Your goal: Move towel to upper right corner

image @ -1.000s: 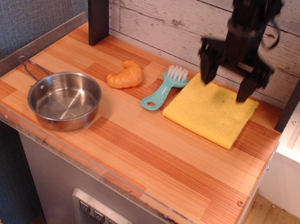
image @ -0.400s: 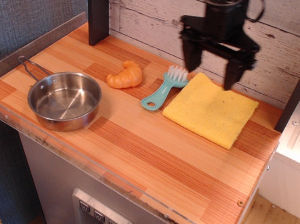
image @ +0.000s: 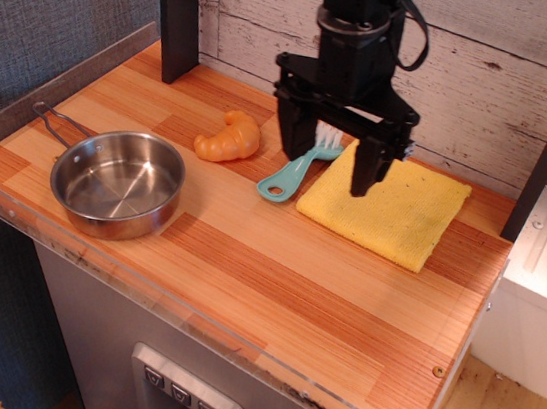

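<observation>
The bright yellow towel [image: 394, 210] lies flat on the wooden tabletop [image: 246, 261] at the right, its far edge close to the upper right corner [image: 501, 199] where the plank wall meets the dark post. My gripper [image: 327, 166] hangs open above the towel's left edge and the brush, its two dark fingers [image: 367, 171] spread wide with nothing between them. It is not touching the towel.
A teal brush [image: 299, 163] lies just left of the towel, partly under the gripper. An orange croissant toy [image: 229, 137] sits further left. A steel pan [image: 115, 182] stands at the front left. A dark post [image: 178, 10] rises at the back left.
The open gripper has moved leftward and lower, from over the towel's far edge to over its left edge and the brush. The towel has not moved.
</observation>
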Robot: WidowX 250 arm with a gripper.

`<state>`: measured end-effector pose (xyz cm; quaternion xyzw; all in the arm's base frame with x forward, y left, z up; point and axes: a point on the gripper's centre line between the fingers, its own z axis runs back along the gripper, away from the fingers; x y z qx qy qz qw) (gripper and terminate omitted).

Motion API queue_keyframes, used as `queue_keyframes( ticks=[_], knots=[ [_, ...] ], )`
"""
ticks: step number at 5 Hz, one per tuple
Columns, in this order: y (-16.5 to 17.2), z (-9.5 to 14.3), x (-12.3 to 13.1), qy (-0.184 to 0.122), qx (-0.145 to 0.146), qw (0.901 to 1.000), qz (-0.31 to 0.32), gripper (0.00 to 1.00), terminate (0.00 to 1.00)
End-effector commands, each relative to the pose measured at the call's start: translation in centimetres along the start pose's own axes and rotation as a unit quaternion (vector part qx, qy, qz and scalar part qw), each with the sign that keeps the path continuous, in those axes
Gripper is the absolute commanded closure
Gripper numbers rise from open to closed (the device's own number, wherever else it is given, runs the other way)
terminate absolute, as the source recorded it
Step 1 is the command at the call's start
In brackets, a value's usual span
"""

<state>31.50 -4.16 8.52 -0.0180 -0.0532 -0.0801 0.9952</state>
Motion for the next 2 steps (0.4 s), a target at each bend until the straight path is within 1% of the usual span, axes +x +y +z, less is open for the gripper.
queue_keyframes(
  ticks=[1, 2],
  knots=[
    [0.99, 2.03, -0.95, -0.022, 0.013, 0.9992, -0.031, 0.00, 0.00],
    [0.99, 2.03, -0.95, -0.022, 0.013, 0.9992, -0.031, 0.00, 1.00]
  ],
)
